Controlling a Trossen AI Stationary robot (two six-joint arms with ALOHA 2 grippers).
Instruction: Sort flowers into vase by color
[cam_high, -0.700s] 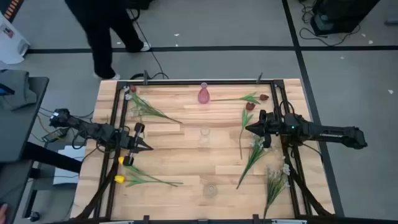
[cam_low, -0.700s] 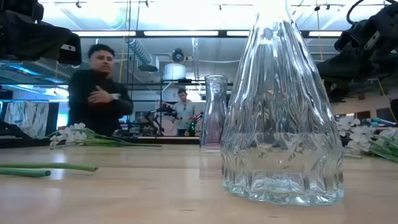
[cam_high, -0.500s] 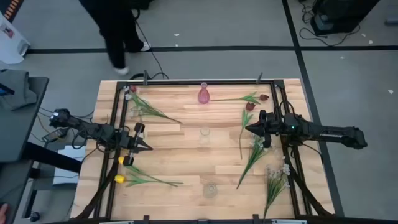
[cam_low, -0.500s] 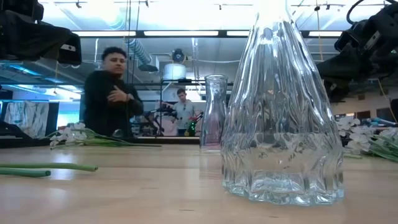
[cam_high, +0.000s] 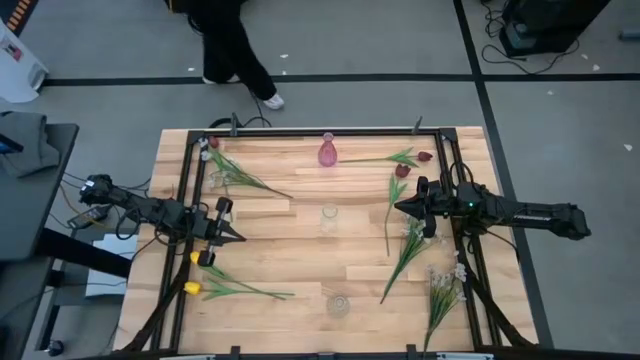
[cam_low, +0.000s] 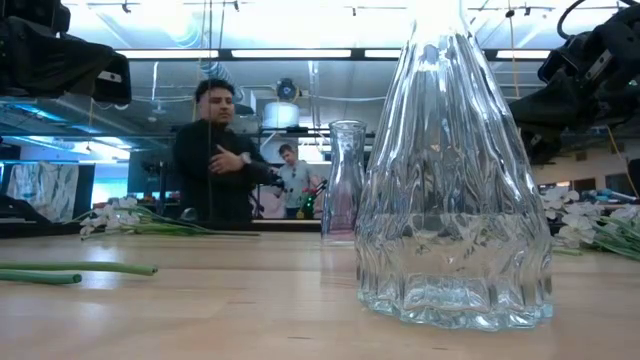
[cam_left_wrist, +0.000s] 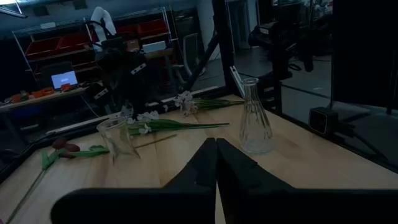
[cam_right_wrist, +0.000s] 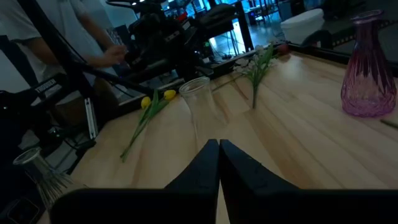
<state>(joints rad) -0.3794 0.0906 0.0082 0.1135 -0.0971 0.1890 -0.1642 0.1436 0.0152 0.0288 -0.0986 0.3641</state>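
My left gripper (cam_high: 238, 238) hovers shut over the table's left side, near two yellow tulips (cam_high: 193, 288) lying flat on long green stems. My right gripper (cam_high: 398, 208) is shut over the right side, beside two dark red tulips (cam_high: 402, 172) and white blossom sprays (cam_high: 444, 290). Another white spray (cam_high: 240, 172) lies at the far left corner. A pink vase (cam_high: 328, 153) stands at the far edge. One clear vase (cam_high: 328, 215) stands mid-table and another (cam_high: 340, 305) near the near edge. The left wrist view shows shut fingers (cam_left_wrist: 216, 155), and the right wrist view shows shut fingers (cam_right_wrist: 219, 155).
A black metal frame (cam_high: 190, 180) runs along the table's sides and far edge. A person (cam_low: 215, 160) stands beyond the far edge, and another is farther back. In the low view the near clear vase (cam_low: 455, 180) fills the foreground. Bare wood lies between the vases.
Both arms and all the flowers have stayed still. The person beyond the table's far edge has walked toward the right.
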